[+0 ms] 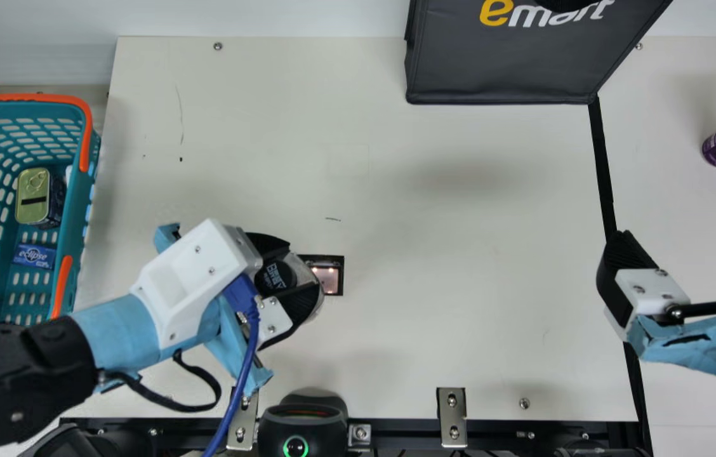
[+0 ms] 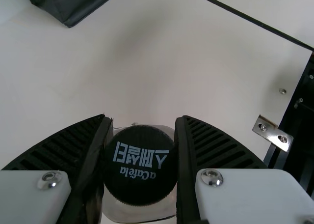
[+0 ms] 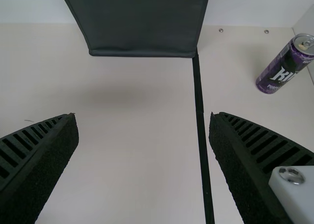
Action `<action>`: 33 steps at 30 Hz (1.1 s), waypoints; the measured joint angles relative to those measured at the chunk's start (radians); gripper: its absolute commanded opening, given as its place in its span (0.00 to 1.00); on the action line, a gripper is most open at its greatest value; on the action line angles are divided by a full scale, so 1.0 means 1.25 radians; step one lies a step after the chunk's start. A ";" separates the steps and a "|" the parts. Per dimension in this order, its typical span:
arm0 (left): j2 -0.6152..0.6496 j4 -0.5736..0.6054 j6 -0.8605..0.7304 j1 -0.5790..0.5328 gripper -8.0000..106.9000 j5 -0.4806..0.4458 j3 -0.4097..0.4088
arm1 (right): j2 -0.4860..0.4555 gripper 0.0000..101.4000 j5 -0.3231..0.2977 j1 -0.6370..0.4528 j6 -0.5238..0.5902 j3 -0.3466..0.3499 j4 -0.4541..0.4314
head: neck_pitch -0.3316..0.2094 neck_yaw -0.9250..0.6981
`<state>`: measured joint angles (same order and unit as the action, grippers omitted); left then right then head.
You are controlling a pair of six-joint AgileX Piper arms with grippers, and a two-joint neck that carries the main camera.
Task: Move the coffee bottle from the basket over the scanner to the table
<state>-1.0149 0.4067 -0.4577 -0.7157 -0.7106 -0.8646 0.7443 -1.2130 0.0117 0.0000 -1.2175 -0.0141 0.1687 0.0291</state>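
Your left tool [image 1: 304, 270] clasps the partly hidden coffee bottle [image 1: 275, 275]; your right tool [image 1: 680, 235], partly cropped, gapes wide, empty.

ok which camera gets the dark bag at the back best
The main view: it takes in the most of the dark bag, with the full bottom edge, much of the front and a sliver of one side. The right wrist view shows the front's lower part, cut off higher up; the left wrist view catches a lower corner.
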 measured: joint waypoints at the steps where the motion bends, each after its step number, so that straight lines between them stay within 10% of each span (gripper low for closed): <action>1: -0.002 0.017 -0.037 0.014 0.00 -0.009 -0.004 | 0.000 0.94 0.000 0.000 0.000 0.000 0.000 | -0.001 0.000; 21: -0.068 0.309 -0.628 0.270 0.00 -0.227 -0.039 | 0.000 0.94 -0.001 0.000 0.000 0.000 0.000 | 0.000 0.000; 33: -0.161 0.331 -0.617 0.173 0.00 -0.155 -0.090 | 0.000 0.94 -0.001 0.000 0.000 0.000 0.000 | 0.000 0.000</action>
<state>-1.2159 0.8207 -1.2295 -0.4997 -0.9047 -0.9766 0.7443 -1.2143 0.0117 0.0000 -1.2175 -0.0141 0.1687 0.0291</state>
